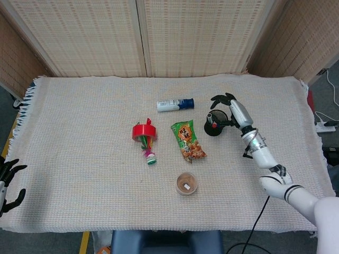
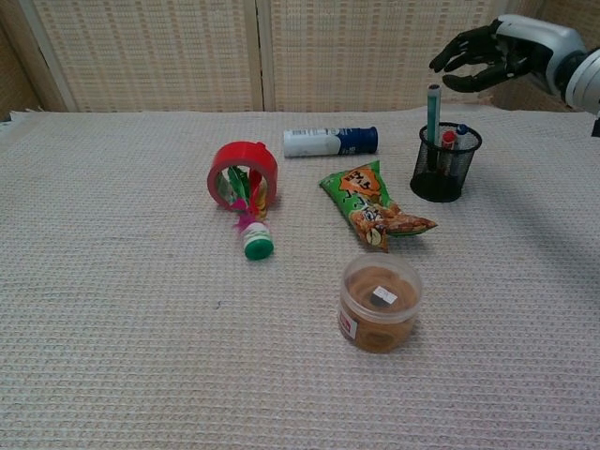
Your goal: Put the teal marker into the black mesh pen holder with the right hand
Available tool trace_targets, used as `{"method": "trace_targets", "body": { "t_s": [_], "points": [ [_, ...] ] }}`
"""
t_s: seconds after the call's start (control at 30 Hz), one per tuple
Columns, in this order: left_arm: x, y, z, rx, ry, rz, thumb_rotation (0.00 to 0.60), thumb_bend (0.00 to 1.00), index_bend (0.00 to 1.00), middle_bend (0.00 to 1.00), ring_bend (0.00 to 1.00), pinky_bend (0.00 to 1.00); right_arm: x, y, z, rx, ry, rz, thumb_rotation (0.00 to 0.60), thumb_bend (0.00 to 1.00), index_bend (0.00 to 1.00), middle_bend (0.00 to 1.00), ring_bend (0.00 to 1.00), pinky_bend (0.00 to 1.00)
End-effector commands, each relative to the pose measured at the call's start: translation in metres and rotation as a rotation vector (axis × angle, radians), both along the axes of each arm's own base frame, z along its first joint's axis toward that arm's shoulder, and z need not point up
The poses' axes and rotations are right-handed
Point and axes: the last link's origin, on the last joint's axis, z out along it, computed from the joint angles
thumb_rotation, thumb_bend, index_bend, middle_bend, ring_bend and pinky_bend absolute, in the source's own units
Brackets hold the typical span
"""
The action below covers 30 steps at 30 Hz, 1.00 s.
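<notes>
Teal marker (image 2: pixel 433 117): stands nearly upright inside the black mesh pen holder (image 2: pixel 445 173), top end above the rim, beside a red-capped pen.
Right hand (image 2: pixel 486 58): raised above and to the right of the holder, fingers spread apart, gripping nothing, clear of the marker.
Left hand (image 1: pixel 7 180): at the surface's near left edge, fingers apart, empty.
Surface (image 2: pixel 112 309): woven cream cloth.

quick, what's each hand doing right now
Left hand: open, holding nothing, at the table edge.
Right hand: open above the black mesh pen holder; teal marker stands inside.
</notes>
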Motion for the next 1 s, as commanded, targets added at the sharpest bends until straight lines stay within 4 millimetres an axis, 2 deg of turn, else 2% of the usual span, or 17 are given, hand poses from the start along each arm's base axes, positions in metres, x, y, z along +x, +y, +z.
{"method": "trace_targets", "body": {
  "t_s": [0.03, 0.13, 0.23, 0.3, 0.37, 0.47, 0.53, 0.6, 0.7, 0.8, 1.0],
  "points": [
    [0.001, 0.0, 0.0, 0.0, -0.005, -0.003, 0.6, 0.4, 0.22, 0.05, 0.0, 0.12, 0.0, 0.025, 0.058, -0.103, 0.129, 0.045, 0.6, 0.28, 0.45, 0.25, 0.18, 0.0],
    [0.001, 0.0, -0.002, -0.011, -0.001, -0.003, 0.6, 0.4, 0.22, 0.05, 0.0, 0.12, -0.013, 0.032, 0.075, -0.098, 0.199, -0.043, 0.6, 0.27, 0.45, 0.25, 0.19, 0.0],
    [0.003, 0.001, -0.004, -0.017, 0.003, -0.008, 0.6, 0.4, 0.22, 0.05, 0.0, 0.12, -0.02, 0.035, 0.078, -0.095, 0.171, -0.099, 0.6, 0.27, 0.45, 0.25, 0.18, 0.0],
    [0.004, 0.002, -0.005, -0.018, 0.008, -0.012, 0.6, 0.4, 0.22, 0.05, 0.0, 0.12, -0.019, 0.047, 0.08, -0.146, 0.163, -0.06, 0.6, 0.27, 0.44, 0.25, 0.18, 0.0],
    [0.005, 0.002, -0.006, -0.022, 0.009, -0.014, 0.6, 0.4, 0.22, 0.05, 0.0, 0.12, -0.023, 0.068, 0.083, -0.197, 0.226, -0.003, 0.6, 0.27, 0.42, 0.25, 0.17, 0.0],
    [0.005, 0.001, -0.006, -0.022, 0.011, -0.013, 0.6, 0.4, 0.22, 0.05, 0.0, 0.12, -0.041, 0.125, 0.087, -0.294, 0.406, 0.061, 0.6, 0.27, 0.4, 0.25, 0.17, 0.0],
    [0.005, 0.001, -0.006, -0.022, 0.011, -0.016, 0.6, 0.4, 0.22, 0.05, 0.0, 0.12, -0.056, 0.169, 0.087, -0.364, 0.508, 0.057, 0.6, 0.27, 0.42, 0.25, 0.19, 0.0],
    [0.005, 0.001, -0.007, -0.025, 0.013, -0.017, 0.6, 0.4, 0.22, 0.05, 0.0, 0.12, -0.073, 0.207, 0.082, -0.38, 0.535, 0.016, 0.6, 0.27, 0.44, 0.25, 0.21, 0.0],
    [0.006, 0.001, -0.007, -0.023, 0.011, -0.026, 0.6, 0.4, 0.22, 0.05, 0.0, 0.12, -0.097, 0.245, 0.075, -0.37, 0.543, -0.054, 0.6, 0.27, 0.45, 0.25, 0.23, 0.0],
    [0.008, 0.001, -0.006, -0.018, 0.009, -0.03, 0.6, 0.4, 0.22, 0.05, 0.0, 0.12, -0.115, 0.266, 0.068, -0.377, 0.564, -0.101, 0.6, 0.27, 0.46, 0.25, 0.24, 0.0],
    [0.01, -0.001, -0.004, -0.015, 0.012, -0.035, 0.6, 0.4, 0.22, 0.05, 0.0, 0.12, -0.139, 0.282, 0.056, -0.38, 0.564, -0.169, 0.6, 0.27, 0.47, 0.25, 0.24, 0.0]
  ]
}}
